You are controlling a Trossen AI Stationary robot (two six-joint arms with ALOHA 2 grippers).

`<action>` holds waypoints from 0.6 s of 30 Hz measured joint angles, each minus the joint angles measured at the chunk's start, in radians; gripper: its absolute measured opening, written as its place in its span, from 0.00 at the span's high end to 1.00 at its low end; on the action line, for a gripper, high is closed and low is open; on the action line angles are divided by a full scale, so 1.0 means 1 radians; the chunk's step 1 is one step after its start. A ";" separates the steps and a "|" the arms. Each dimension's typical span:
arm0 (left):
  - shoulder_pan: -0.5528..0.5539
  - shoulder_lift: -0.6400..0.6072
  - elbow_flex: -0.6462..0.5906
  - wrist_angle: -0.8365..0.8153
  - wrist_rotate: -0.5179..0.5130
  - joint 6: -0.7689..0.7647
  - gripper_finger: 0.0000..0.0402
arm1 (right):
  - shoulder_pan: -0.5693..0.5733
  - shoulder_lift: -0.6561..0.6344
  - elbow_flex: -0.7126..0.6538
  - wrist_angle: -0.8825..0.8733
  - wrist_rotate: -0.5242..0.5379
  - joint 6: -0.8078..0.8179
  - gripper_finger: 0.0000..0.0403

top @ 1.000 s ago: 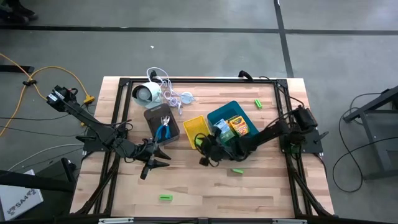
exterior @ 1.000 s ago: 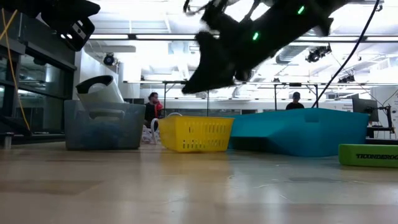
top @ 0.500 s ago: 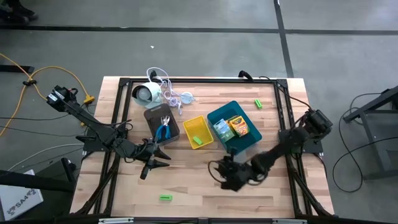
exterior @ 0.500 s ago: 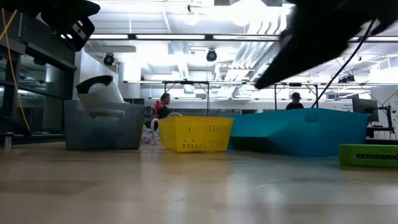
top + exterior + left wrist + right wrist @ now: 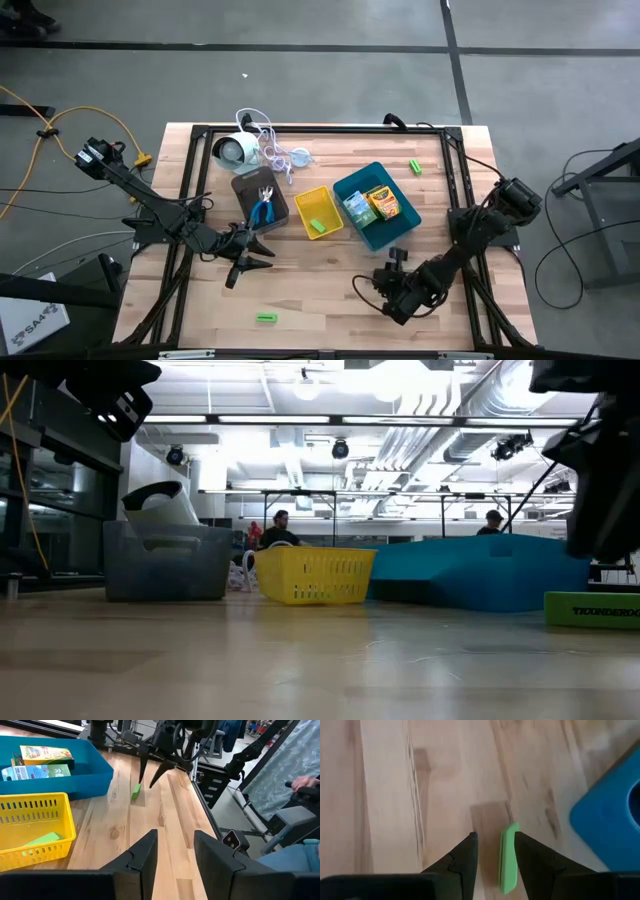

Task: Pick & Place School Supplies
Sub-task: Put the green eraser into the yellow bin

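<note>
A bright-green block (image 5: 509,856) lies flat on the wooden table, near the blue tray's (image 5: 352,188) corner. My right gripper (image 5: 495,837) hovers over it, open and pointing steeply down, with its fingertips above the block (image 5: 136,791) and apart from it. My left gripper (image 5: 262,262) waits open above the table's left half, holding nothing. Another green block (image 5: 264,318) lies near the front edge, one (image 5: 414,166) lies at the far right, and one (image 5: 316,226) sits in the yellow tray (image 5: 300,200). Blue-handled pliers (image 5: 264,208) rest in the grey tray (image 5: 243,185).
Two printed boxes (image 5: 372,205) lie in the blue tray. A white round device (image 5: 236,150) with its cord sits at the far left. A black frame (image 5: 300,130) runs along the table's edges. People show in the room beyond the table.
My right gripper has swung from beside the yellow and blue trays toward the table's near edge and right, tipping further down, and now stands over the green block. My left gripper has kept still.
</note>
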 joint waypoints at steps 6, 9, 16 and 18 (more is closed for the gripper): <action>0.000 0.000 0.000 0.003 0.000 0.000 0.69 | 0.007 0.000 0.000 -0.045 -0.066 0.027 0.70; 0.000 0.000 0.000 0.003 0.000 0.000 0.69 | 0.004 0.000 0.000 -0.088 -0.079 0.062 0.70; 0.000 0.000 0.000 0.003 0.000 0.000 0.69 | -0.027 0.000 0.000 -0.150 -0.125 0.125 0.64; 0.000 0.000 0.000 0.003 0.000 0.000 0.69 | -0.038 0.000 0.000 -0.147 -0.141 0.125 0.61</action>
